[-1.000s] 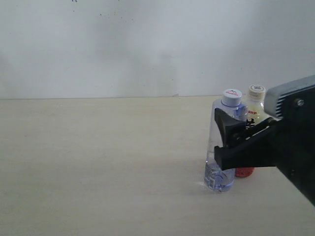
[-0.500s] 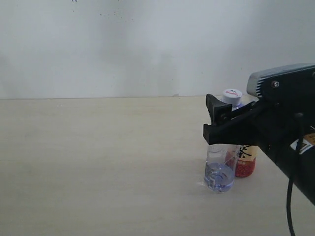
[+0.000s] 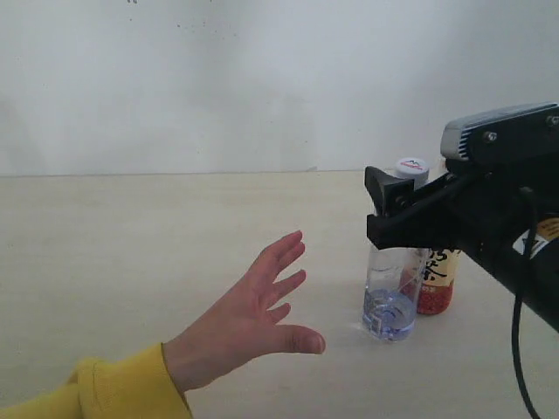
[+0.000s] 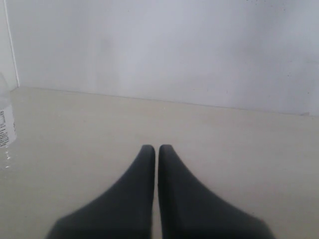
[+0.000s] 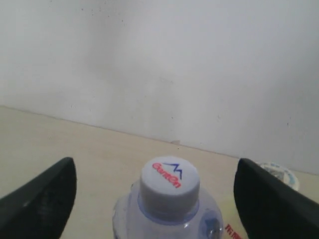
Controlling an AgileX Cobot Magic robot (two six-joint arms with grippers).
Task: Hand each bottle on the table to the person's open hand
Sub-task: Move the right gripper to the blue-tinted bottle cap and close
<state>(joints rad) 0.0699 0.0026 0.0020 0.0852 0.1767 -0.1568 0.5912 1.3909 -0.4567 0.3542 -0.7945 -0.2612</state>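
On the counter (image 3: 131,244), right of centre in ext. view, the tall bluish bottle (image 3: 389,307) stands upright w/ the tea bottle (image 3: 436,281) just beside it on its right. Right gripper (image 5: 155,169) is spread wide, jaws either side of the bluish bottle's white cap (image 5: 168,185), not touching it. Person's open hand (image 3: 253,321), fingers spread, is left of both bottles, near but apart. Left gripper (image 4: 156,149) is pressed closed, holding nothing, above bare counter. A third clear bottle (image 4: 5,127) shows only partly in left wrist view.

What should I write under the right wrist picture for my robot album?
Open jaws on either side of the clear bottle with its white cap, pale table and white wall behind.
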